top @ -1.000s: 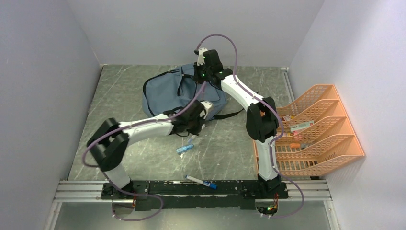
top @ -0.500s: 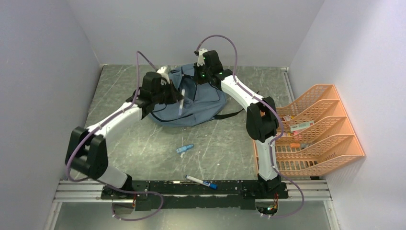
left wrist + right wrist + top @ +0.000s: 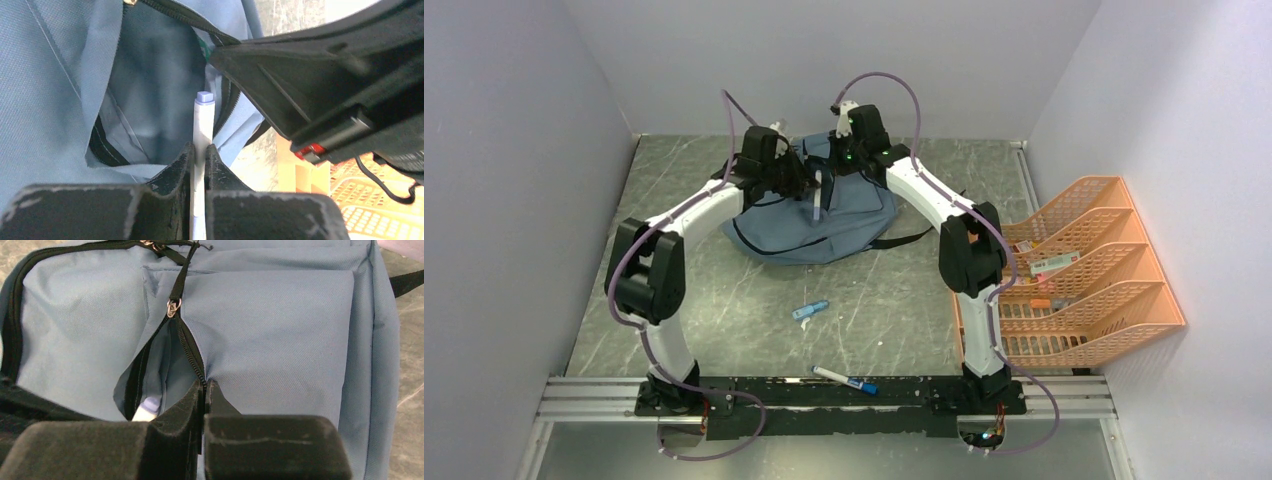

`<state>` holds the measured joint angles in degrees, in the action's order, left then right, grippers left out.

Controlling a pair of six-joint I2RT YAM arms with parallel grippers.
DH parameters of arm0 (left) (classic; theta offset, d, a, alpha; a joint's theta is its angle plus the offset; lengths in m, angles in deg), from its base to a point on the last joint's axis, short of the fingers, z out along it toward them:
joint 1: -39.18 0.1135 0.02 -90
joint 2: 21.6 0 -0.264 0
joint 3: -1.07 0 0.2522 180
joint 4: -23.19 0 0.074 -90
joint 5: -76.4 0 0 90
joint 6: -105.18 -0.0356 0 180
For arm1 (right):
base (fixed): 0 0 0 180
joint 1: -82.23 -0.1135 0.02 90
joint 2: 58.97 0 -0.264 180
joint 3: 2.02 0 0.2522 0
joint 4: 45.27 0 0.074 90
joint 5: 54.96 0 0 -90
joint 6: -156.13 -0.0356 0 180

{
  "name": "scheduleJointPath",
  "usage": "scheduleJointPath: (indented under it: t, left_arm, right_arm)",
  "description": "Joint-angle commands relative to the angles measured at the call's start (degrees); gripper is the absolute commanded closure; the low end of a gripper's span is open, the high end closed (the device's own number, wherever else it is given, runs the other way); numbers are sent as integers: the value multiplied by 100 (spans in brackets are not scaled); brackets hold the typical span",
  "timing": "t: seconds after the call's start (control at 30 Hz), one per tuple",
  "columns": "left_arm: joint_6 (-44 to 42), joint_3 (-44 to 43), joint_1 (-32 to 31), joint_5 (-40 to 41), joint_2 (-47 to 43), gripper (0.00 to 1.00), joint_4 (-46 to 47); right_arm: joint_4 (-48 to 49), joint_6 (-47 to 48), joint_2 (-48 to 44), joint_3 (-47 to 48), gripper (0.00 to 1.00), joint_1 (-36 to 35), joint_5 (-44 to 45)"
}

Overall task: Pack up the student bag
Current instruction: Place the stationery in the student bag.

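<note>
- At the far left, a bare strip of grey table (image 3: 694,300) is left open between the left wall and the left arm; open room is also seen in front of the student bag (image 3: 849,222).
- The student bag is laid flat at the back middle of the table, close to the rear wall, with its front pocket (image 3: 160,365) unzipped and gaping.
- The left gripper (image 3: 199,150) is held over the bag's left half, its fingers closed tight on a white pen (image 3: 204,117), whose lilac tip is aimed into the pocket mouth.
- The right gripper (image 3: 205,385) is pressed shut on the pocket's zipper edge, so the opening is held apart; the pen tip can be seen just inside it.
- At the right edge, an orange mesh tray rack (image 3: 1114,300) is set against the wall, well apart from the bag.
- Compared with half a second ago, the left gripper and pen have been carried rightward and farther back over the bag; the right arm is unchanged.
- Counted: two arms, one bag, one rack, one held pen, and two loose items on the table, a small blue pen-like item (image 3: 810,309) and a blue-capped marker (image 3: 844,380).
</note>
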<state>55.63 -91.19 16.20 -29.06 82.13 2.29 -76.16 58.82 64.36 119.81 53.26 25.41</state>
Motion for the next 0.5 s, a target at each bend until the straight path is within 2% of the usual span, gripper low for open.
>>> scheduleJointPath:
  t: [0.0, 0.47]
  left_arm:
    - [228, -435, 48, 165, 293, 95, -143]
    - [617, -1236, 265, 209, 1313, 95, 121]
  right_arm:
    - [64, -47, -377, -54, 100, -22, -21]
    - [104, -21, -428, -110, 100, -233, 22]
